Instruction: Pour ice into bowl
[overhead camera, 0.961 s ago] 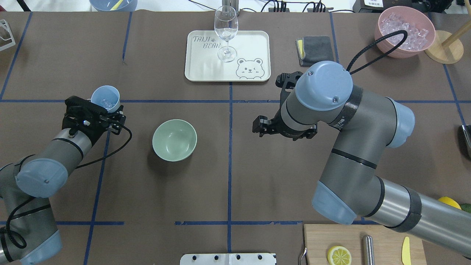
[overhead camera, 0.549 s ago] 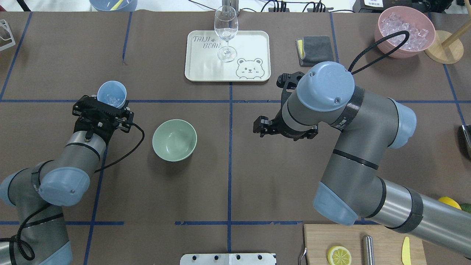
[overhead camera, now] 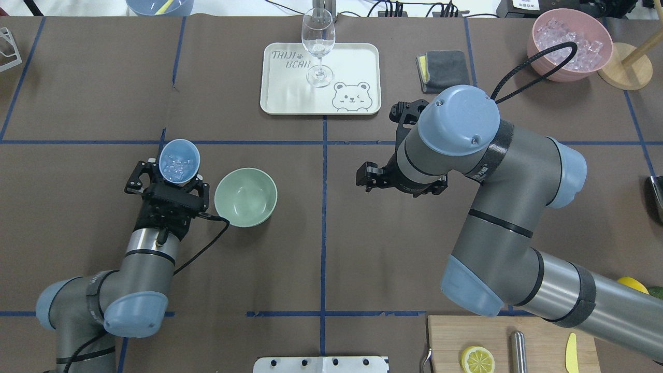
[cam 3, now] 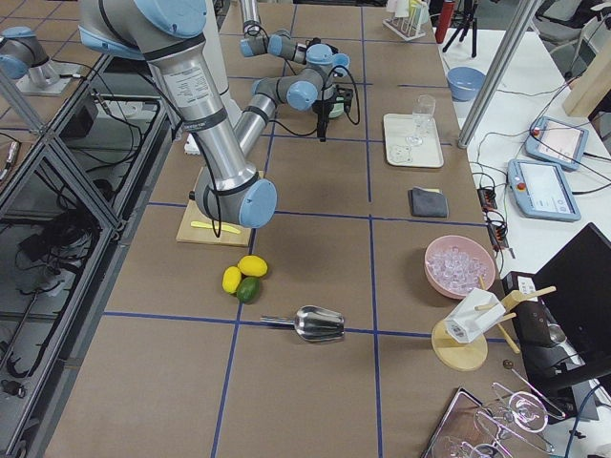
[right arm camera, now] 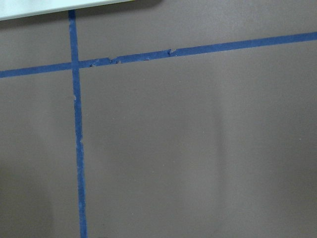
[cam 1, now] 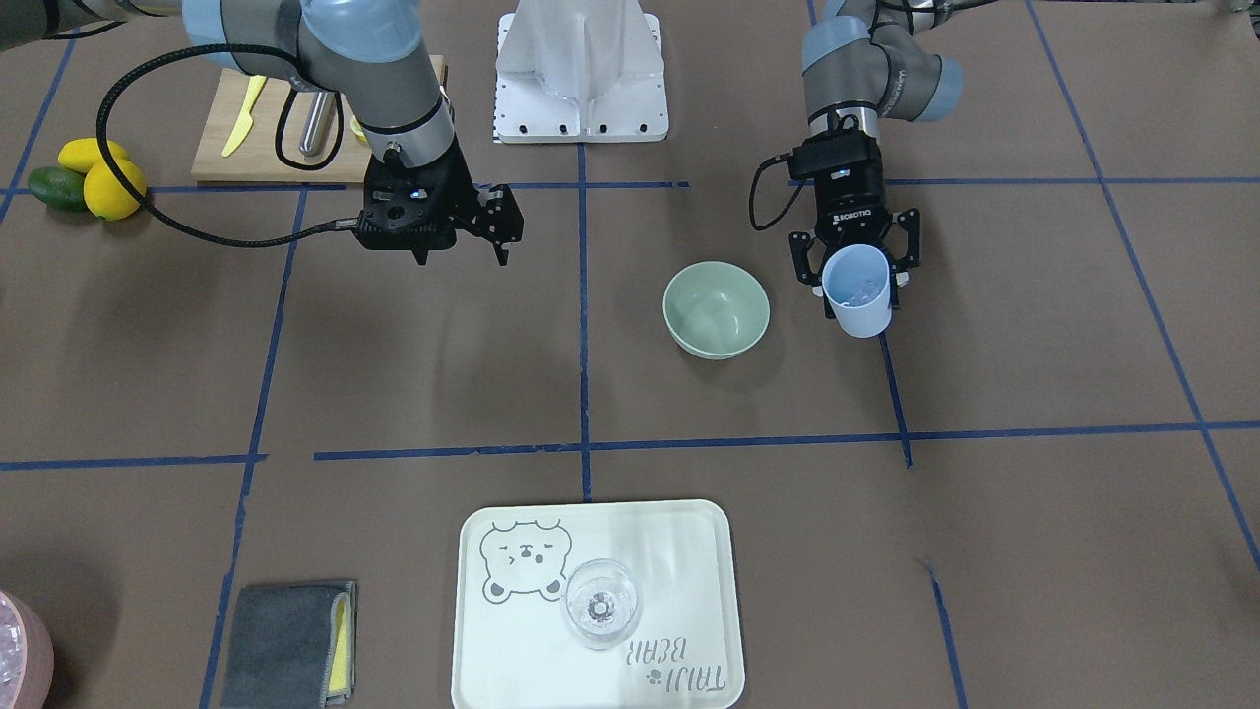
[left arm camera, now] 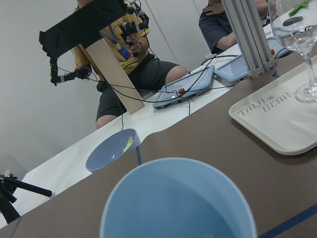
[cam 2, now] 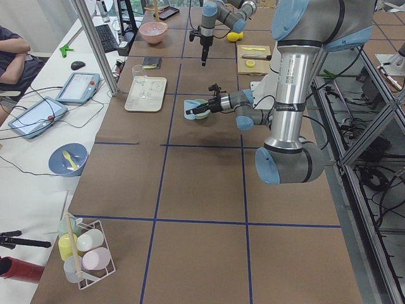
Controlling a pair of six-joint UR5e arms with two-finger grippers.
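1. The ice [overhead camera: 176, 165] shows only as a small glassy clump inside the cup [overhead camera: 178, 160]. The cubes are too small to count. The left wrist view catches just the cup's rim and wall.
2. The right wrist view shows only brown counter [right arm camera: 198, 148], blue tape lines [right arm camera: 77, 124] and the tray's edge.
3. One cup is clamped between the fingers of the left gripper [overhead camera: 171, 181]. It is just beside the one green bowl [overhead camera: 245, 197], on the bowl's left-edge side, in the counter's left half.
4. The right gripper [overhead camera: 364, 177] hangs near the counter's middle, jaws apart, holding nothing.
5. One glass [overhead camera: 318, 46] stands on one tray [overhead camera: 357, 62] at the far edge.

Ice [overhead camera: 175, 167]: in cup [overhead camera: 186, 151], cup in left pincer [cam 1: 858, 285]. Bowl [overhead camera: 245, 197]: on worktop [overhead camera: 362, 248], just beside the pincer, on its robot's-right side.
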